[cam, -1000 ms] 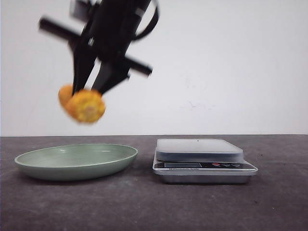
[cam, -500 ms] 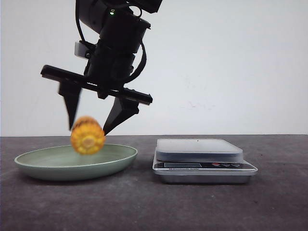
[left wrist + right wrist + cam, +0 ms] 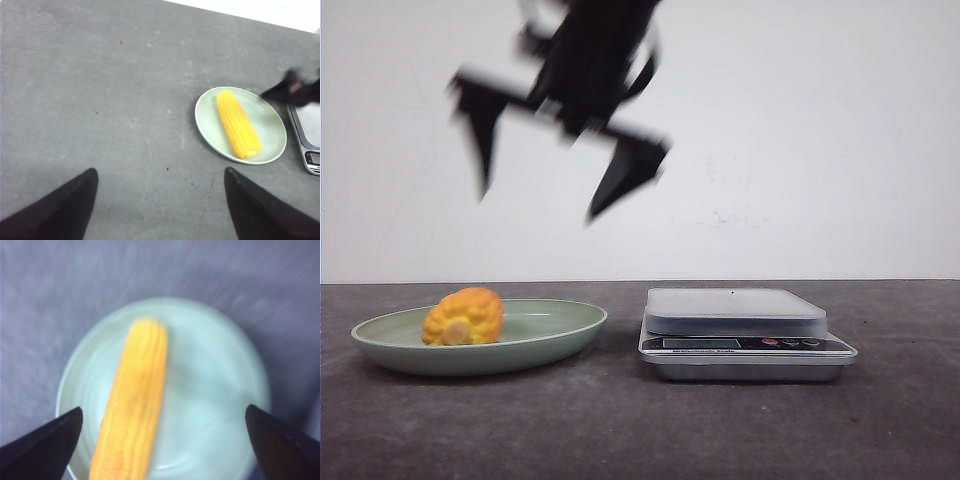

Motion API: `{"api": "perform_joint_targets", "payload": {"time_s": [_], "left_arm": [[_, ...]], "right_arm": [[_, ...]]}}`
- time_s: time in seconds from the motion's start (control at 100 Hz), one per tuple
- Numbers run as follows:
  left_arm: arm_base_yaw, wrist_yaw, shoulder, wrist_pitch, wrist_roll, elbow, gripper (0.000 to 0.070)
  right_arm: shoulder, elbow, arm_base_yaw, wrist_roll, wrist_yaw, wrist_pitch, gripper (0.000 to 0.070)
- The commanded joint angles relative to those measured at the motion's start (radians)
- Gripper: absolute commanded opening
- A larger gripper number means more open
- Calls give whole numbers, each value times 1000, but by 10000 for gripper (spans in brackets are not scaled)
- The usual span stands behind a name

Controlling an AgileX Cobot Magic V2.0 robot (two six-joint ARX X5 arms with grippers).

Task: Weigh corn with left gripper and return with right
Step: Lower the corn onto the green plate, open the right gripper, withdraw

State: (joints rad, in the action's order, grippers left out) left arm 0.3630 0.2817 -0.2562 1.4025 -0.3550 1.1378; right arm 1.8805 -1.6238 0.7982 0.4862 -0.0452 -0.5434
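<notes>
Front view: right claw [image 3: 542, 198] hangs wide open, empty, above corn [image 3: 464, 316].

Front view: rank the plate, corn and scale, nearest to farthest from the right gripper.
The right gripper hangs open above the plate.
1. Plate: directly below it.
2. Corn: lying in the plate's left part; too close to call against the plate.
3. Scale: off to the right, clearly farthest.

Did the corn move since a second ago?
Yes. The corn went down: it hung high above the green plate, and now it lies in that plate, left of the scale.
</notes>
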Motion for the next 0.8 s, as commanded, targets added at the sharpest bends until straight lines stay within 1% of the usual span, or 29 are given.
{"api": "perform_joint_targets", "payload": {"time_s": [0.0, 0.13, 0.22, 0.29, 0.37, 0.49, 0.52, 0.58, 0.67, 0.79], "left_arm": [[2, -2, -5, -10, 4, 11, 474], [2, -2, -5, -10, 6, 11, 474], [2, -2, -5, -10, 7, 11, 474], [2, -2, -5, -11, 11, 11, 474], [2, -2, -5, -11, 14, 11, 474], [2, -3, -5, -11, 14, 11, 474], [2, -3, -5, -11, 14, 11, 474], [2, -3, -5, -11, 14, 11, 474], [2, -3, -5, -11, 6, 11, 474], [2, -3, -5, -16, -5, 11, 474]], "right_arm": [[-80, -21, -35, -61, -8, -21, 659], [-254, -21, -130, -127, -7, -102, 654], [-393, -21, -203, -183, -5, -181, 651], [-518, -21, -267, -234, -5, -254, 609], [-647, -21, -336, -263, -5, -324, 602], [-844, -21, -436, -279, -11, -438, 604], [-888, -21, -456, -290, -25, -468, 604], [-977, -19, -483, -308, -89, -537, 605], [-1081, -18, -488, -330, -172, -626, 605], [-1224, 0, -488, -311, -178, -709, 605]]}}
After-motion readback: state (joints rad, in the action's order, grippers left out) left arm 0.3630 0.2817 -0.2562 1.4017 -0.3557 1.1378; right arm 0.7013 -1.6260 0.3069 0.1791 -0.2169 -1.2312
